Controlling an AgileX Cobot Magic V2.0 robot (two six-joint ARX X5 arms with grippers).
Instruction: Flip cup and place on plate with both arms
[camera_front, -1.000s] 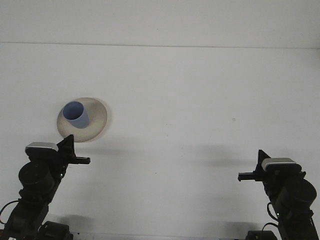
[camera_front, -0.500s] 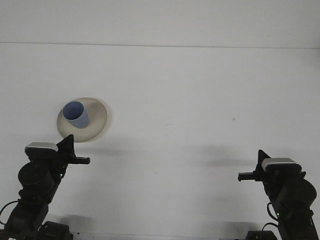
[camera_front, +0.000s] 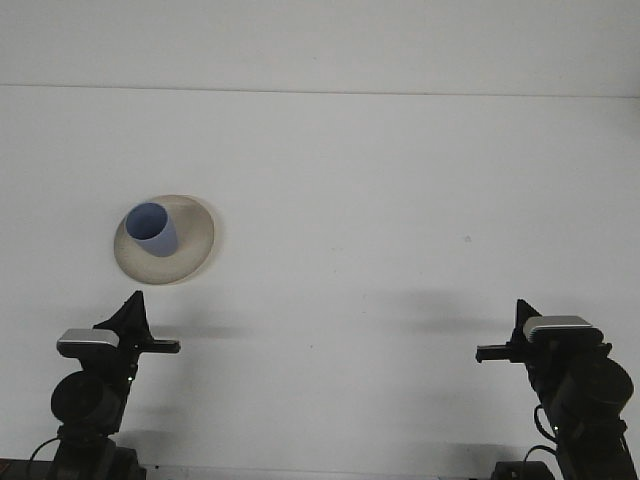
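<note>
Cup (camera_front: 152, 230) upright on plate (camera_front: 196, 240), off-centre near left rim; both grippers low, well apart, finger state cannot tell; risk: any nudge tips cup off plate.

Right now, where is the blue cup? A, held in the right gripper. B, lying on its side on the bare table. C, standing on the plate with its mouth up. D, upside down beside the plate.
C: the blue cup stands open end up on the plate, with both grippers well away from it.
</note>
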